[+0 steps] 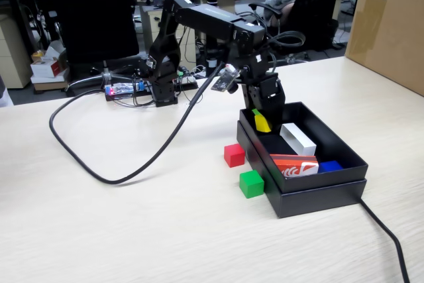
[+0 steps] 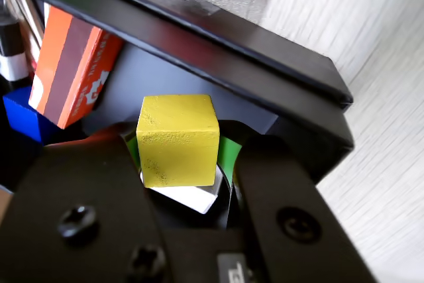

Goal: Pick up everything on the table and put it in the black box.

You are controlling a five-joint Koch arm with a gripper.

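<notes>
The fingers (image 2: 182, 164) grip the yellow cube (image 2: 177, 140) directly above the black box (image 1: 344, 164) interior, inside its far-left corner in the fixed view, so release requires only opening

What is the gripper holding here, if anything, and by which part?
The gripper holds the yellow cube, clamped by two opposite side faces between its fingers, above the inside of the black box.

From the fixed view we look across the table (image 1: 99, 230) at the arm from the front, fairly near. Our wrist view looks down, very close, into the black box (image 2: 265, 51), which both views share.
</notes>
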